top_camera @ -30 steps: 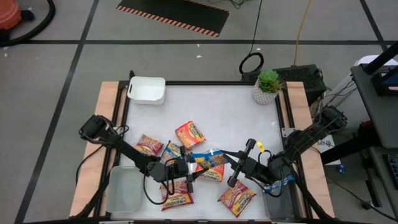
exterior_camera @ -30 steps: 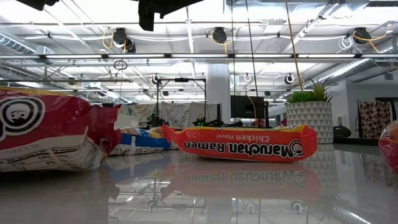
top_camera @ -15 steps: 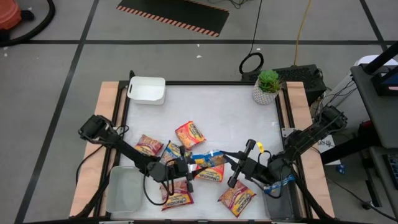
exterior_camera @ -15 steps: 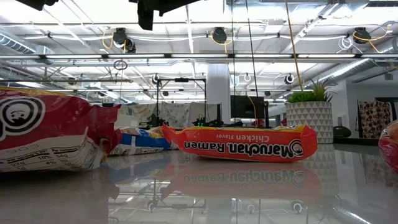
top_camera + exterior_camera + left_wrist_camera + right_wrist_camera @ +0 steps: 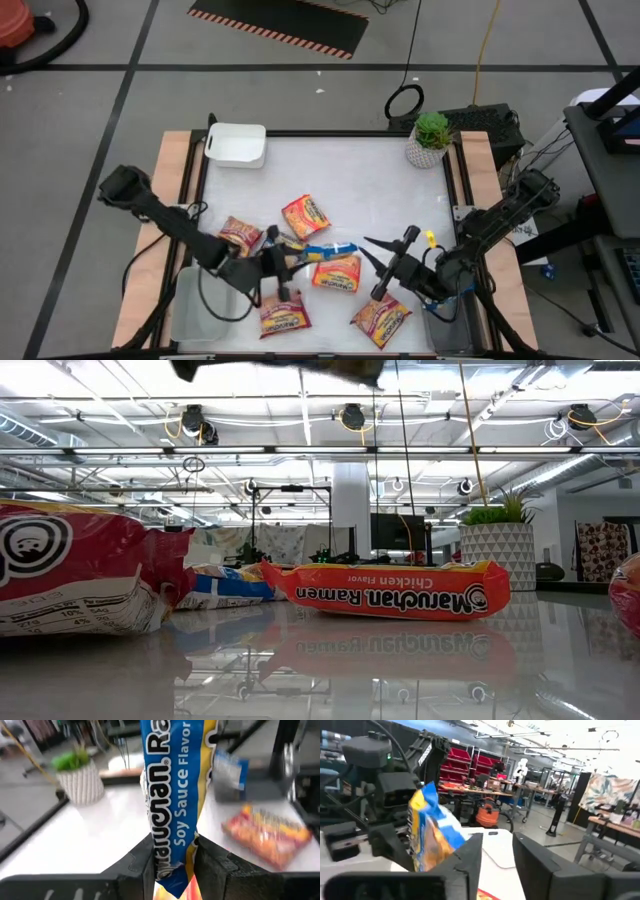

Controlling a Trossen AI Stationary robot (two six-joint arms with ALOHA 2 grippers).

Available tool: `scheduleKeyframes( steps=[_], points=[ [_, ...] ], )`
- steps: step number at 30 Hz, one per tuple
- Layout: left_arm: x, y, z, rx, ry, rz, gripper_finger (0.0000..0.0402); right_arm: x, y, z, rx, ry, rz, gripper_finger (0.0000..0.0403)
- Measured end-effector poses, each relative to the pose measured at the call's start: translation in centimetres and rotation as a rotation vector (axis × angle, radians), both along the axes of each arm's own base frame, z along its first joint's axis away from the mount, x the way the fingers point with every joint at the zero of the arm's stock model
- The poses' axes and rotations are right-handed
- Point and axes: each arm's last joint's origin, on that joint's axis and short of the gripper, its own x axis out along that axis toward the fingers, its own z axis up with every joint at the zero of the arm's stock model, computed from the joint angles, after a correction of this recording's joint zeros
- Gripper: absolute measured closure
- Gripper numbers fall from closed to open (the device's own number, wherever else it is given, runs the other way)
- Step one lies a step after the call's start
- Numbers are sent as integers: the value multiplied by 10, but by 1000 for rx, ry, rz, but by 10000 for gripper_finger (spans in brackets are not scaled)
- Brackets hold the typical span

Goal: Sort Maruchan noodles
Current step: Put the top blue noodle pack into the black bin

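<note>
My left gripper (image 5: 290,262) is shut on a blue Maruchan packet (image 5: 322,250), which is up off the table near its middle. My right gripper (image 5: 370,266) stands open just right of that packet's free end, with nothing between its fingers (image 5: 470,865). On the table lie an orange packet (image 5: 306,216), a dark red one (image 5: 240,235), an orange one (image 5: 338,272) under the blue packet, and two more near the front edge (image 5: 283,318) (image 5: 381,318). My left gripper pinches the blue packet by one end (image 5: 175,862) between its two fingers. They come from the table's left, nearly level, in line with the packet's length. The packet sticks out past the fingers toward the right gripper, clear of the table.
A white bin (image 5: 237,144) stands at the far left corner and a clear bin (image 5: 200,305) at the near left. A potted plant (image 5: 430,140) is at the far right. Another bin (image 5: 450,322) sits at the near right, under my right arm.
My right gripper has opened and let go of the blue packet's right end. My left gripper has tipped up toward level, carrying the packet by its left end a little toward the table's left.
</note>
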Motion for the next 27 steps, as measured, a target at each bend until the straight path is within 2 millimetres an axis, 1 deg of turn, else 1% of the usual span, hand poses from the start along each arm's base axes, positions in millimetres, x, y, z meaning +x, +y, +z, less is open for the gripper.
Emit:
scheduleKeyframes(
  steps=[4,6,8,10,11,13,15,17,23,27],
  points=[
    [-18,6,6,-55,103,-32,287,2,1,-4,39,7,10,271],
    [-25,8,6,-87,156,-61,287,6,2,-6,69,21,34,264],
    [-29,9,5,-118,199,-81,287,14,3,-4,125,41,108,262],
    [-33,9,3,-130,246,-95,287,25,1,0,197,103,208,263],
    [-33,9,2,-137,256,-97,287,32,0,2,239,139,244,264],
    [-35,10,0,-132,276,-95,287,44,-2,3,281,220,262,266],
    [-35,10,-1,-131,290,-95,287,56,-1,-1,288,277,258,266],
    [-36,11,-2,-134,300,-88,287,66,-1,-5,286,295,260,266],
    [-38,11,-4,-141,333,-104,289,83,-7,-14,327,340,302,253],
    [-40,11,-6,-150,372,-113,316,88,-12,-20,363,364,327,250]
  ],
)
